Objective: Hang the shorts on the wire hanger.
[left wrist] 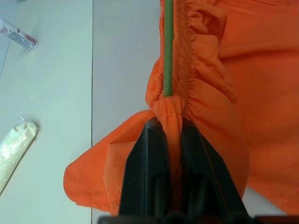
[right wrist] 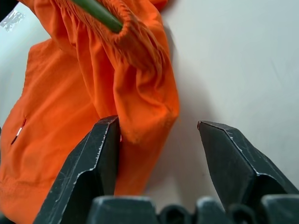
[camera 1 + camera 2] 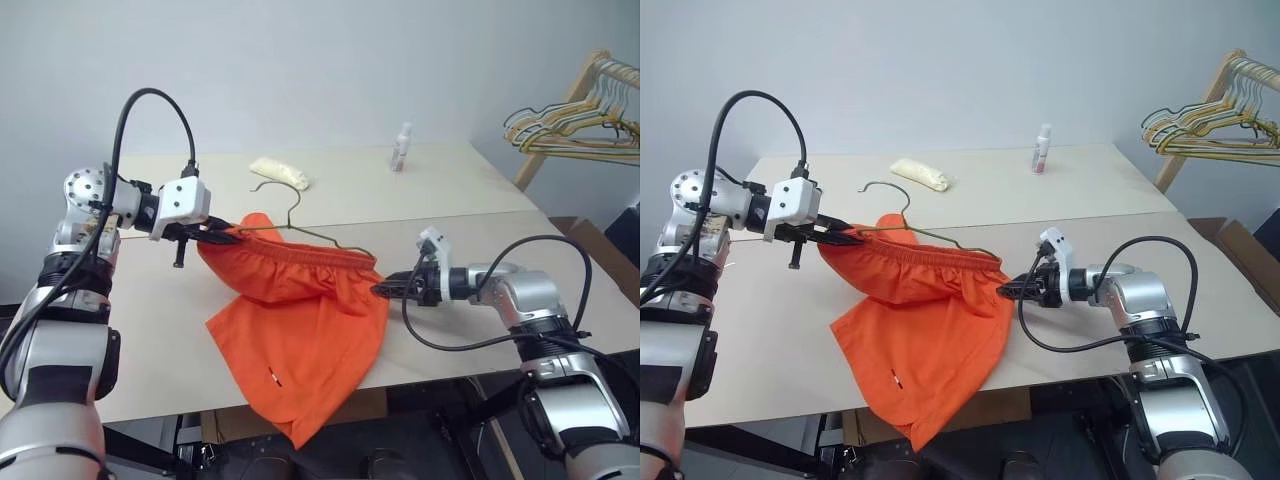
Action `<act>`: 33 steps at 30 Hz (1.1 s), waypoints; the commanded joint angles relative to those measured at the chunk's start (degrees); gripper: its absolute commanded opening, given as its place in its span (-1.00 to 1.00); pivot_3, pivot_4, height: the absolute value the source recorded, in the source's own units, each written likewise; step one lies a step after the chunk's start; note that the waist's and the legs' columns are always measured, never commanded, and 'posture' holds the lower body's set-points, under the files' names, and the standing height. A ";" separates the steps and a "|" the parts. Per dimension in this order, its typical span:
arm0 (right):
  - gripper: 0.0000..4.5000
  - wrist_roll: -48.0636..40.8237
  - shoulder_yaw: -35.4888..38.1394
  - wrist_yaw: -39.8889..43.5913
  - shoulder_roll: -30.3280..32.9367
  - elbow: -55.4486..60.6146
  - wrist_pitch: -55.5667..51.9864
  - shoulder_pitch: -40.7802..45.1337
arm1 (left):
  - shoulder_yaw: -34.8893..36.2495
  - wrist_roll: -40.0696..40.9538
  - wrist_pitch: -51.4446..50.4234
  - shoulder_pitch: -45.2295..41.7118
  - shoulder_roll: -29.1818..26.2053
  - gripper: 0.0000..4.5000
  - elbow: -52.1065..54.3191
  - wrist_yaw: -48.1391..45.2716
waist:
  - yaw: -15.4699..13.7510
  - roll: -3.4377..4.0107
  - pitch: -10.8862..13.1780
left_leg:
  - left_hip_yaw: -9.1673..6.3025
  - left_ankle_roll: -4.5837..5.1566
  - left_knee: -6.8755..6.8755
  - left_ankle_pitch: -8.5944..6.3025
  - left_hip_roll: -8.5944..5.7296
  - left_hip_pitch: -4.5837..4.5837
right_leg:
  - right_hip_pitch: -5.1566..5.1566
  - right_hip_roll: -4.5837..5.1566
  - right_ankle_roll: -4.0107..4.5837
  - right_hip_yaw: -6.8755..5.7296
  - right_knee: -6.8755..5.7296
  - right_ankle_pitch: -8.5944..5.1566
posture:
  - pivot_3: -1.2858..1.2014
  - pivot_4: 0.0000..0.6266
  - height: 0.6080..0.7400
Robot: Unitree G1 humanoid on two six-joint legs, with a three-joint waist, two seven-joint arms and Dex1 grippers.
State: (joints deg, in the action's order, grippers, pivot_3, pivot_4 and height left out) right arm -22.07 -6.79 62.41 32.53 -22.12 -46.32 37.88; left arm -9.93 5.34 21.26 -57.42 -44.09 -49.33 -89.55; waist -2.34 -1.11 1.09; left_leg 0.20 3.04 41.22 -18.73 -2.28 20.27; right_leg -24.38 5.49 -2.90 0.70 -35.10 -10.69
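Observation:
The orange shorts hang by their gathered waistband from the wire hanger, whose hook points up above the table. The lower legs of the shorts drape over the table's front edge. My left gripper is shut on the left end of the waistband, and the left wrist view shows the green wire entering the fabric just past my fingertips. My right gripper is open at the right end of the waistband. In the right wrist view the fabric lies against one finger.
A small white bottle and a pale cream packet lie at the back of the table. A wooden rack with bunched coloured hangers stands at the far right. A seam runs across the tabletop between its two halves.

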 commanded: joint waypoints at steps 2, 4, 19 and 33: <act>0.00 -0.37 1.61 0.33 -0.52 -0.67 1.03 2.77 | 1.83 -0.06 1.26 -1.84 -0.09 -1.00 -0.15 0.63 | 0.06 0.00 0.00 | 0.00 0.00 0.00 0.00 0.00 -0.01 | 0.00 -0.01 0.00 0.00 -0.01 0.00 | 0.14 -1.00 1.00; -0.34 -0.23 1.73 0.15 -0.56 -0.80 1.29 2.82 | 1.95 -0.14 1.32 -1.87 -0.03 -1.00 -0.32 0.53 | 0.07 0.00 0.00 | 0.00 0.00 0.00 0.00 0.00 -0.01 | 0.00 -0.01 0.00 0.00 -0.01 0.00 | 0.14 -1.00 1.00; -0.99 5.40 0.83 1.37 4.88 1.34 10.11 1.61 | 2.05 -0.82 1.64 -2.10 -1.22 -1.00 -0.69 -0.57 | -0.03 0.00 0.00 | 0.00 0.01 -0.01 -0.01 -0.01 0.00 | -0.01 0.01 0.00 0.00 0.00 0.00 | 0.14 -1.00 1.00; -0.99 6.28 2.14 4.68 11.19 6.53 17.39 3.29 | 0.43 -5.90 4.13 -2.97 -0.09 -1.00 -3.13 4.64 | 0.08 0.00 0.00 | 0.01 0.08 -0.01 -0.04 0.01 0.00 | -0.01 -0.01 0.00 0.00 0.00 0.00 | 0.13 -1.00 1.00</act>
State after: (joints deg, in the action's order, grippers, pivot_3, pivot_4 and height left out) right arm -16.38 -7.25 67.31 41.37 -17.86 -30.32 39.51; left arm -10.21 0.00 24.78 -58.29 -43.37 -52.35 -86.36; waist -2.26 -1.11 1.09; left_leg 0.21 3.12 41.21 -18.78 -2.27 20.27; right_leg -24.38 5.49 -2.90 0.71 -35.10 -10.69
